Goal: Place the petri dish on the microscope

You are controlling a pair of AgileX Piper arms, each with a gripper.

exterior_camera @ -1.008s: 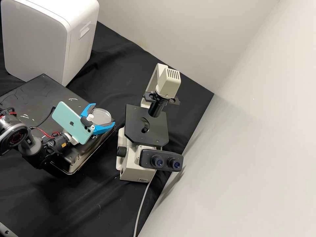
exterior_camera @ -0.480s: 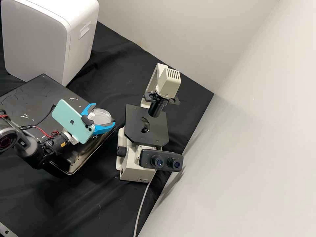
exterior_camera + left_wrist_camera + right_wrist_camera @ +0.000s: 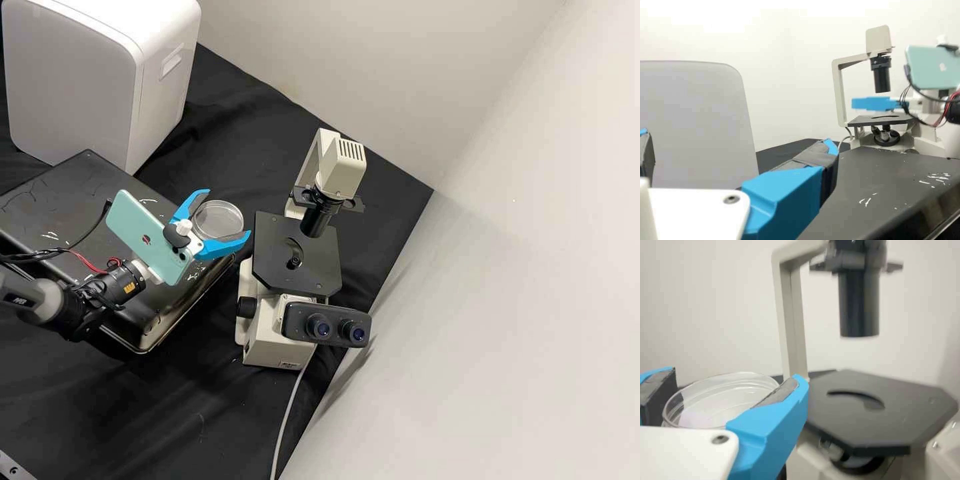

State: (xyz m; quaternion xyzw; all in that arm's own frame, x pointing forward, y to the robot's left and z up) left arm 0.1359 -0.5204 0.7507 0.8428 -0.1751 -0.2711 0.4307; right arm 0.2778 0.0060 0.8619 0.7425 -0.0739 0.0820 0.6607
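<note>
Now your petri dish (image 3: 217,219) hangs clear and empty just beside the stage (image 3: 320,267) of the microscope (image 3: 267,337).
Your right gripper (image 3: 223,215) clasps its rim, held level; your left gripper (image 3: 735,140) stands spread, gripping nothing.

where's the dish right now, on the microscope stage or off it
Off it: the dish is clamped in the right pincer, in the air beside the stage, not resting on it.

Black cloth-covered bench (image 3: 187,400), creased, runs back to corner. Plain off-white wall (image 3: 373,60) behind. Pale grey panel (image 3: 520,300) slants along bench's right edge. White rounded appliance (image 3: 87,73) at rear left; dark scuffed slab (image 3: 53,193) before it, white-flecked. Soft, even light.
</note>
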